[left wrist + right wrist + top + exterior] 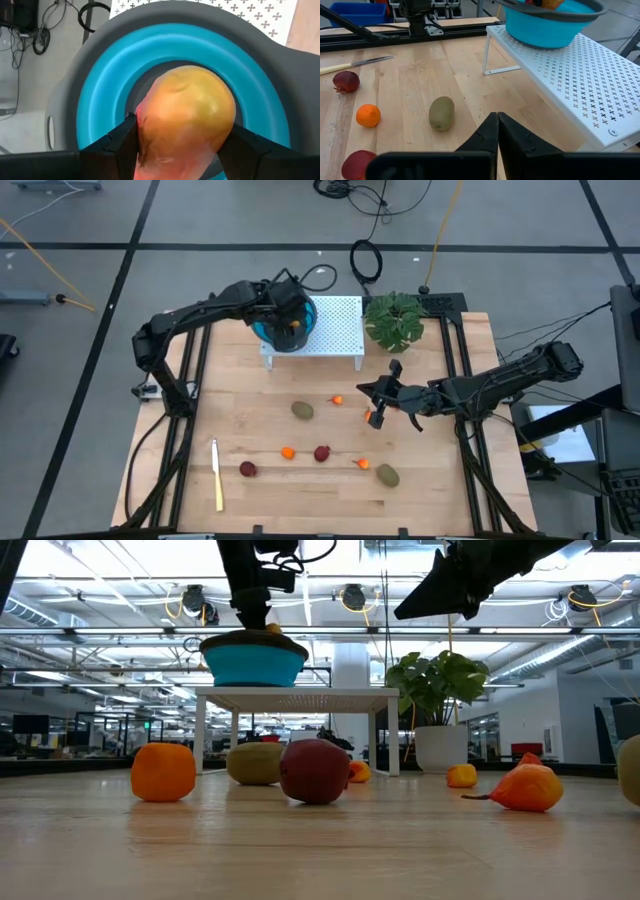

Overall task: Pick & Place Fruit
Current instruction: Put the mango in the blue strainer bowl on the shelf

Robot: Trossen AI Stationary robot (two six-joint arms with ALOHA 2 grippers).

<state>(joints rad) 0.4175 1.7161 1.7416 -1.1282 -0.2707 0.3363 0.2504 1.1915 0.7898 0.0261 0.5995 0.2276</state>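
One big red-orange-yellow fruit [186, 117] sat clamped between the left gripper's [182, 145] fingers [117, 147], right over the hollow of the teal bowl [107, 90]. From above, the left gripper [291, 318] was poised over that bowl [268, 332], which stood on the white perforated shelf [335, 330] at the far side of the counter [250, 395].

Out on the wood, the rest of the fruit lay scattered! An olive-brown oval [302, 410] rested mid-counter, with a tiny orange piece [337, 400] just beyond it. Closer to the near edge sat a dark red ball [247, 469], a small orange ball [287, 451], another dark red ball [322, 453], an orange piece with a stem [362, 464], and a second olive oval [387, 476].

Over on the right side, the right gripper [384, 393] hung above the counter, fingers pressed together and holding nothing, with one more small orange piece [369, 417] beside it. Its own camera caught those closed fingers [485, 137] pointing toward the olive oval [441, 113].

A cream-handled knife [216, 473] lay along the left edge, and a leafy green plant [394, 321] stood just right of the shelf.
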